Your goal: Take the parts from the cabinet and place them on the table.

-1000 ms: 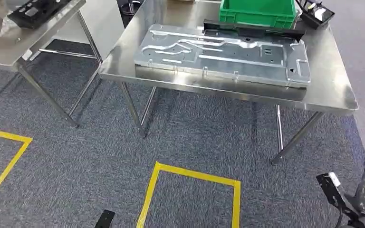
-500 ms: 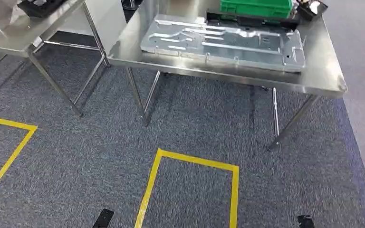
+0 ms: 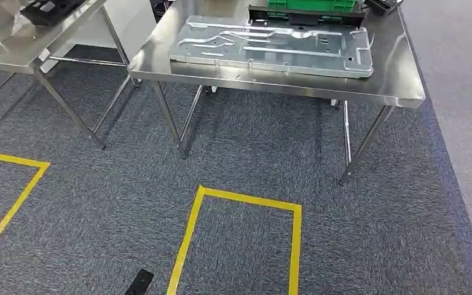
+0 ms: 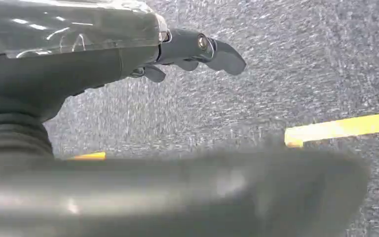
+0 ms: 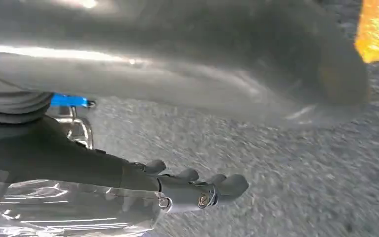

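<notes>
A large stamped sheet-metal panel (image 3: 270,46) lies flat on the steel table (image 3: 393,86) ahead of me. Behind it lie a long black part (image 3: 304,15) and the edge of a green crate (image 3: 310,3). My left hand (image 4: 128,59) hangs over the grey carpet, its dark fingers (image 4: 197,47) stretched out and its thick thumb apart from them, holding nothing. My right hand (image 5: 128,182) hangs the same way above the carpet, fingers (image 5: 202,190) extended and nothing in it.
A second steel table (image 3: 12,58) stands at the left with a black item (image 3: 46,9) on it. Yellow tape rectangles (image 3: 246,200) mark the carpet in front of the tables. The near table's legs (image 3: 359,147) stand at its left and right ends.
The camera has moved: the table now sits higher and further left in the picture. My right hand, seen at the lower right corner a second ago, has left the head view.
</notes>
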